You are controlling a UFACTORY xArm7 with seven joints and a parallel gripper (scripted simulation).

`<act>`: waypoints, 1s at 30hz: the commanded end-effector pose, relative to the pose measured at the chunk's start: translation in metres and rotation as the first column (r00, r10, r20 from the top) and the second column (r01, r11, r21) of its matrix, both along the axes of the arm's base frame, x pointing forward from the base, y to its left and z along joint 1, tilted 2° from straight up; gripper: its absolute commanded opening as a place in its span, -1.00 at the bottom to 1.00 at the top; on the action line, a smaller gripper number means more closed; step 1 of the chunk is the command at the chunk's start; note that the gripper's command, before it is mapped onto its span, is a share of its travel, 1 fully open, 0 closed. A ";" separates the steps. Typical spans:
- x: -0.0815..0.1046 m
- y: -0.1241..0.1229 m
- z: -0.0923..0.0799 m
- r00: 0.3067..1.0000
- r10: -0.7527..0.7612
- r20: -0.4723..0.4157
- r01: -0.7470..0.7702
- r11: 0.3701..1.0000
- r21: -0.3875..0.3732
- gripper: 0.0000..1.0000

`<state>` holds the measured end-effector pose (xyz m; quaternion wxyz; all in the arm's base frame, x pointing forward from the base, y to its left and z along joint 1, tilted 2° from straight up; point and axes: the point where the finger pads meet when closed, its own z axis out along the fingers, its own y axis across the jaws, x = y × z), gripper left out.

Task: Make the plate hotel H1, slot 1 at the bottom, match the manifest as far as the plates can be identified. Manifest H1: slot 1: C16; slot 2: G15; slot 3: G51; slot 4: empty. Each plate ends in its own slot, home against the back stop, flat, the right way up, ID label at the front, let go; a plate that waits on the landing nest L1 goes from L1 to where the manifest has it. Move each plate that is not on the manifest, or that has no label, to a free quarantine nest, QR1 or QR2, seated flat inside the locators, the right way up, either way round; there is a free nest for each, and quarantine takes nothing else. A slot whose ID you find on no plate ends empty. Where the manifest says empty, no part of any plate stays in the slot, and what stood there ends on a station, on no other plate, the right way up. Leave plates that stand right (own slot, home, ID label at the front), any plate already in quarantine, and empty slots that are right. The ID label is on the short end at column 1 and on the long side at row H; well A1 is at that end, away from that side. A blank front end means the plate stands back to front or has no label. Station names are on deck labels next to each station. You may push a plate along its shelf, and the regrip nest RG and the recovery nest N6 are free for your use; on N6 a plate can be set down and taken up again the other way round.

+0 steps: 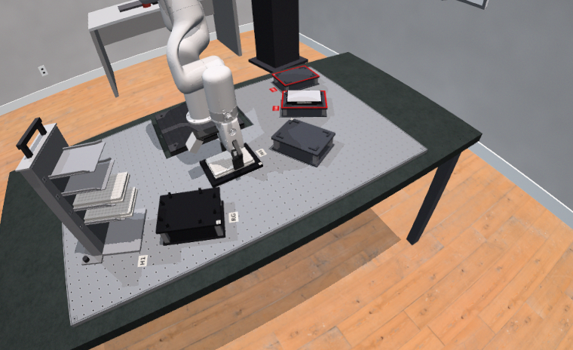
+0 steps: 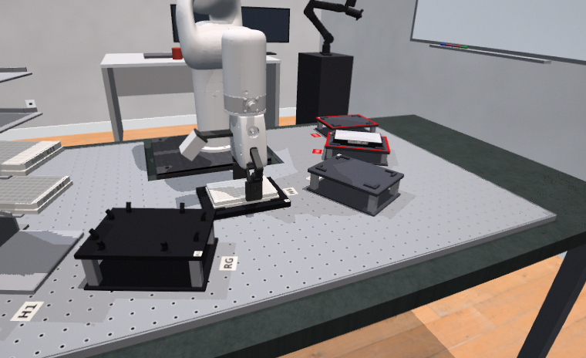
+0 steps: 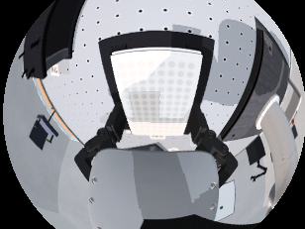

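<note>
While straddling the plate point(image 1: 223, 165) on its nest, end effector point(image 1: 237, 161) fully open, gripping nothing; likely light, rigid, slick-sided — best taken across long sides.

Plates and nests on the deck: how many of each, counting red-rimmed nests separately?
White plates: 4, two in the hotel, one in a red-rimmed nest, one under the open gripper
Red-rimmed nests: 2
Black nests: 3
Total: 9

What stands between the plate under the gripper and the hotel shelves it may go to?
Nothing visible blocks a lifted carry. The gripper is open astride the plate on its low black nest. The raised black RG nest stands just right of the hotel front, beside that path.
</note>
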<state>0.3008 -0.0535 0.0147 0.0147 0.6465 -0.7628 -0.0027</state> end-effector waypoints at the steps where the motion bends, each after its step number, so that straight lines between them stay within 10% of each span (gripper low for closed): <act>1: 0.001 0.000 0.001 1.000 0.000 0.003 0.000 1.000 0.000 1.00; 30: 0.002 0.000 0.039 1.000 0.000 0.003 0.000 1.000 0.000 1.00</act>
